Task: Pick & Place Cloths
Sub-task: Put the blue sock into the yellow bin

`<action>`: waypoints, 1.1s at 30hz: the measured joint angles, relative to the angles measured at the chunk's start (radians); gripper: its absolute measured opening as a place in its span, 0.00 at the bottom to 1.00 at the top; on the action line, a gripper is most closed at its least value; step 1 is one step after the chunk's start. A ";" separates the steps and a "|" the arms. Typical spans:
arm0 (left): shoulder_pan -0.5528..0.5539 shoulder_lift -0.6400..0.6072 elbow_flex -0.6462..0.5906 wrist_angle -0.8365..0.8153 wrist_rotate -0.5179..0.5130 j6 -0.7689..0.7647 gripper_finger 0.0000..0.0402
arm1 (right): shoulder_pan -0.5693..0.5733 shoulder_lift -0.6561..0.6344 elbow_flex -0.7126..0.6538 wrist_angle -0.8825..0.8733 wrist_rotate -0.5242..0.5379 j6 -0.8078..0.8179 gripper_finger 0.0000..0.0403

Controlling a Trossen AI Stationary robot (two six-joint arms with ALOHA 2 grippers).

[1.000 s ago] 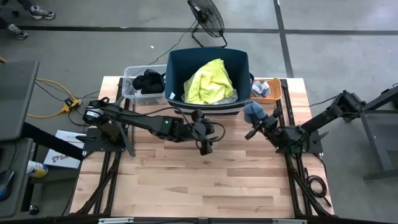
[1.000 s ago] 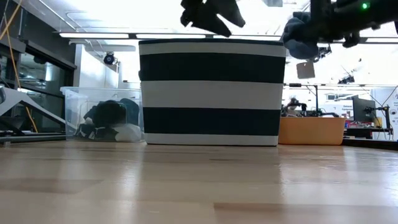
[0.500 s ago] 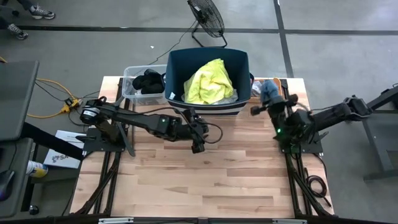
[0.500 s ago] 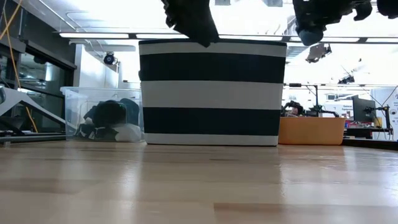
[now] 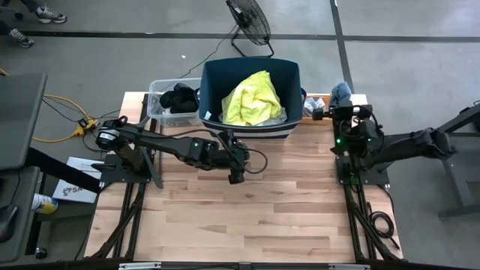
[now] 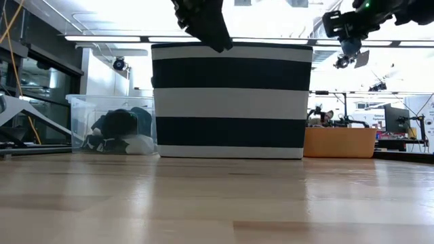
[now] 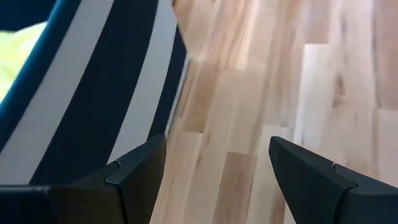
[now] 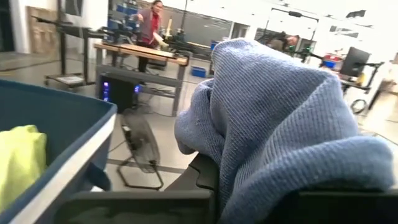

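My right gripper (image 5: 332,111) is shut on a blue sock (image 5: 341,91) above the table's far right corner, beside the navy striped tub (image 5: 251,63). In the right wrist view the sock (image 8: 280,124) fills much of the right half and hides the fingertips. The neon yellow shirt (image 5: 251,97) lies bunched inside the tub. My left gripper (image 5: 236,175) hovers open above the bare wood in front of the tub; its fingers (image 7: 134,171) stand beside the tub's striped wall (image 7: 93,106). Dark garments (image 5: 176,97) lie in a clear bin left of the tub. My right gripper holds the blue sock in a bunch between its two fingers; the knit (image 8: 249,168) bulges over them and hides the place of contact. The fingers point roughly level toward the table's far edge. The sock is lifted clear, and a part (image 6: 350,46) hangs below the gripper.
The small orange tray (image 6: 339,142) sits at the far right corner, under the right gripper. The clear bin (image 6: 112,129) stands left of the tub. A floor fan (image 5: 247,21) stands beyond the far edge. Bare wood (image 5: 247,217) spans the near half. A person (image 8: 151,22) stands far off.
My right gripper has carried the blue sock from in front of the tub's right corner toward the far right corner, turning to face the far edge, and stayed shut on it. My left gripper has shifted slightly toward the table's left.
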 joint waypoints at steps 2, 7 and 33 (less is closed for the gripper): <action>0.000 0.000 0.000 0.014 0.030 0.012 0.70 | -0.025 0.003 0.000 -0.001 -0.001 0.004 0.01; 0.000 0.000 0.000 0.041 0.090 0.026 0.70 | -0.080 0.016 0.000 -0.002 0.000 0.021 0.01; 0.000 0.000 0.000 0.228 0.384 0.238 0.70 | -0.055 0.132 0.000 -0.015 -0.341 0.169 0.01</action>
